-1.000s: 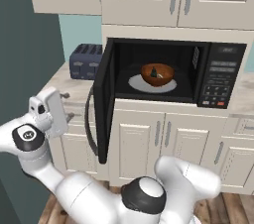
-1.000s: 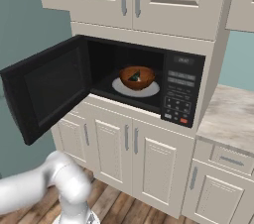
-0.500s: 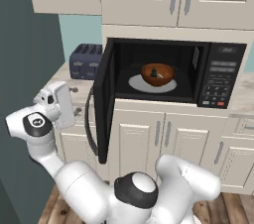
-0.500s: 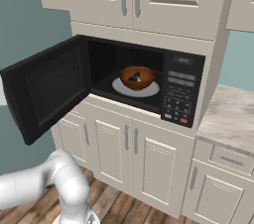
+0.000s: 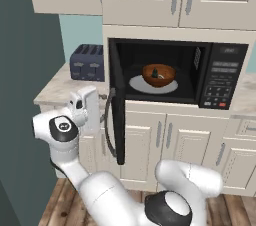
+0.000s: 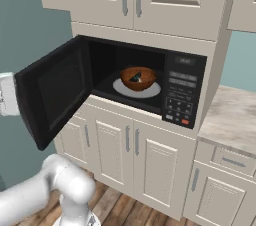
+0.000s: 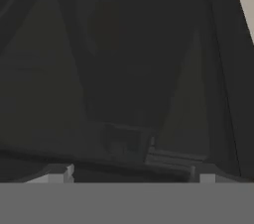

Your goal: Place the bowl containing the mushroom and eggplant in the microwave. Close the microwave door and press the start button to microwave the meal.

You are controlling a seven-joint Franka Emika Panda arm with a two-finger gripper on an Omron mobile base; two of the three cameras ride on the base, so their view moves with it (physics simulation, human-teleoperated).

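In a kitchen with cream cabinets (image 6: 150,155), the round reddish-brown wooden bowl (image 5: 159,75) sits on the white turntable (image 6: 136,90) inside the big black microwave (image 5: 222,75). The wide black microwave door (image 6: 52,95) hangs open to the left. The robot's gripper (image 7: 131,171) is just beside the door's outer face, and its 2 fingertips stand wide apart, holding nothing.

Glossy white rounded arm segments with dark round joint caps and a boxy white hand (image 5: 86,106).

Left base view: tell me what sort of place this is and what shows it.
A rendered home kitchen, most likely. A black microwave sits built in among cream cabinets, a dark toaster stands on the pale stone counter, and a wooden bowl rests inside the microwave.
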